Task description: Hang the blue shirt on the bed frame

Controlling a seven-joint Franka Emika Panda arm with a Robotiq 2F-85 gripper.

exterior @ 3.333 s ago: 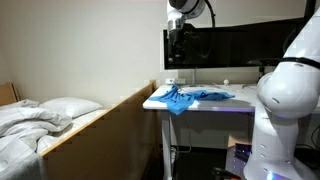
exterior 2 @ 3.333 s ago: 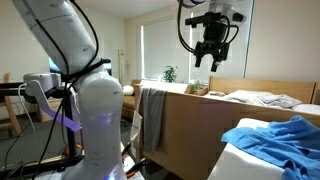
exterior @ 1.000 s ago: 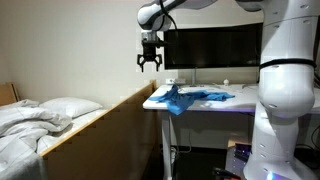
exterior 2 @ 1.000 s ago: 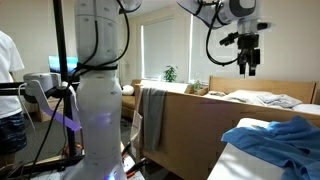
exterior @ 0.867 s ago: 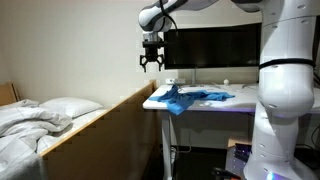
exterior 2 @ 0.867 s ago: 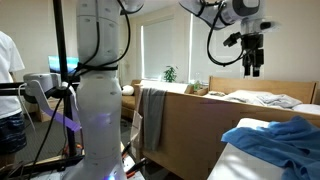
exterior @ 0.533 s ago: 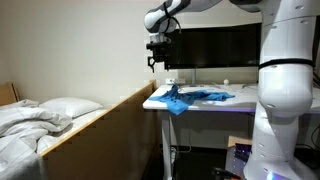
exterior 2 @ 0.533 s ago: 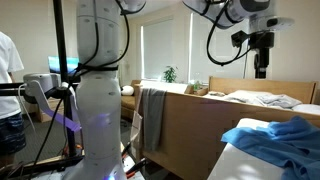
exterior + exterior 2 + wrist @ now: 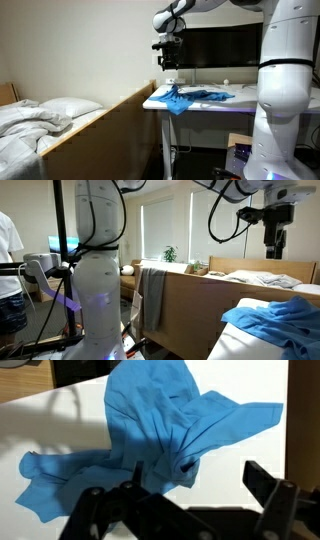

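The arm stood raised, its gripper (image 9: 168,64) pointing down toward six o'clock, fingers (image 9: 270,497) spread apart, holding nothing.

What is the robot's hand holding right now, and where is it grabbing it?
Nothing. The gripper is open and empty. It hangs in the air above the blue shirt, which lies crumpled on the white table.

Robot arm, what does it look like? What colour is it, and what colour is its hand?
The arm is glossy white, built from fat rounded segments with dark bands at the joints. Its gripper is black and boxy, and in the wrist view its jaws look like dark, chunky links. A black cable loops beside the arm near the wrist. No markings are readable.
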